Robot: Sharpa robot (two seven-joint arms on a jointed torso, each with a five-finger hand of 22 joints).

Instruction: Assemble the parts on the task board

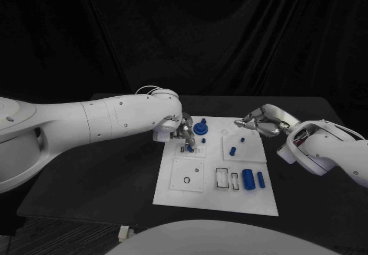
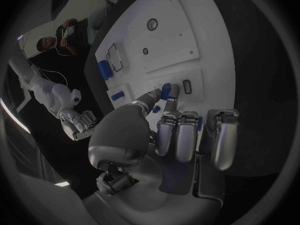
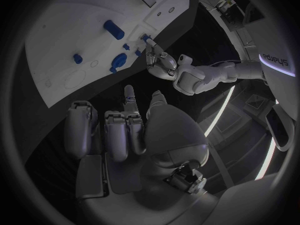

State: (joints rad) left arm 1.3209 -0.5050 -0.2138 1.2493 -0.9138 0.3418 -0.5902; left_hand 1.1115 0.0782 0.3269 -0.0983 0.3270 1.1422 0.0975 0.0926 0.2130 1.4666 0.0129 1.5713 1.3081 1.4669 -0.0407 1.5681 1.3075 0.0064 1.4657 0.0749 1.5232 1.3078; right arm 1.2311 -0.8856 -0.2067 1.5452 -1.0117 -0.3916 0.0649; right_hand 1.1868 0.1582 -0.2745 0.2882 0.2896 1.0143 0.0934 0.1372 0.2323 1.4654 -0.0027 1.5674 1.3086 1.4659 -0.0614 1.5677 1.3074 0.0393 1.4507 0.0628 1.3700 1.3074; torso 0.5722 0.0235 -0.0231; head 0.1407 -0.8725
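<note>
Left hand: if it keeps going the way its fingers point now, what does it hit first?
Probably the task board. The left hand pinches a small blue part with fingertips aimed down at the plate, beside a small rectangular slot. Remaining gap is unclear.

Black table (image 1: 100,180) under board; dark curtain (image 1: 230,48) behind; small pale object (image 1: 123,232), possibly tag, at near edge.

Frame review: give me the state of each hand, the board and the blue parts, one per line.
left hand: over the board's far left, pinching a small blue peg
right hand: beside the board's far right edge, holding nothing
task board: flat on the table
blue cylinder: lying on the board
blue gear: on the board's far part
</note>
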